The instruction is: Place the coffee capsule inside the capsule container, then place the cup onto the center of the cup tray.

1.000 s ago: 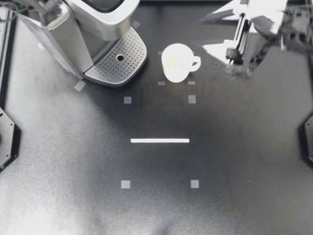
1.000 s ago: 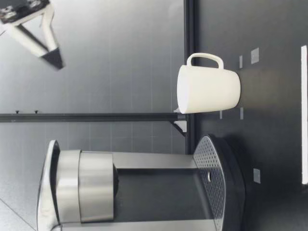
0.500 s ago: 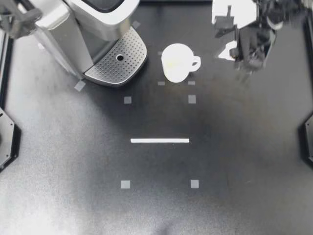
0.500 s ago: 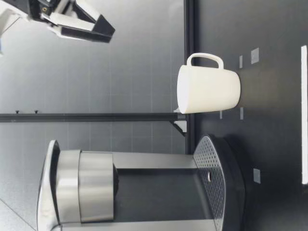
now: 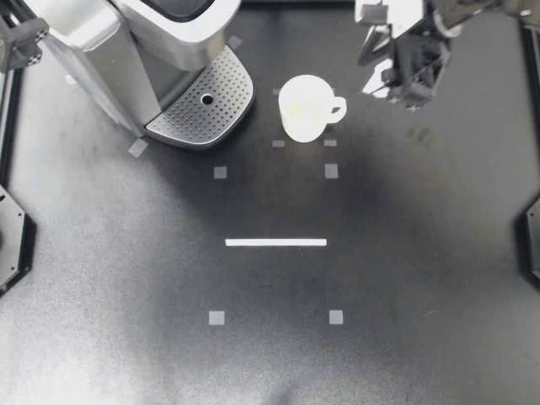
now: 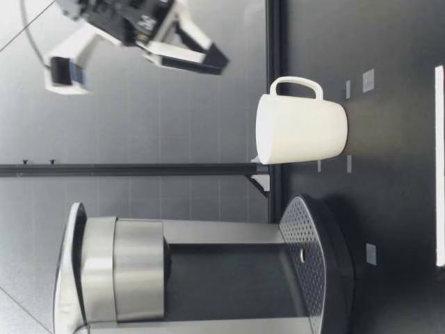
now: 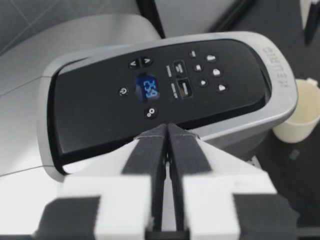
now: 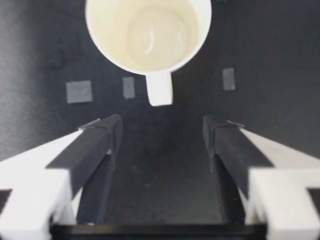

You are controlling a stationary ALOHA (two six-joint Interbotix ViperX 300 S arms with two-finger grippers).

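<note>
Pose: right gripper (image 5: pixel 386 78) raised over table (image 5: pixel 278 354), near cup (image 5: pixel 305 107) handle, angled down, fingers apart. left gripper (image 7: pixel 167 129) above coffee machine (image 7: pixel 160 95) panel, fingers together. cup upright on table beside cup tray (image 5: pixel 202 105). right gripper blurred in top view.

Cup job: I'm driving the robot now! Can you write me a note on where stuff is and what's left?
Left gripper: shut, empty, over the machine.
Right gripper: open, empty, in the air, with the cup handle ahead.
The cup is upright on the table beside the tray, not on it.
No capsule in view; can't tell if it's loaded.
Left: grasp cup, set it on tray centre.
</note>
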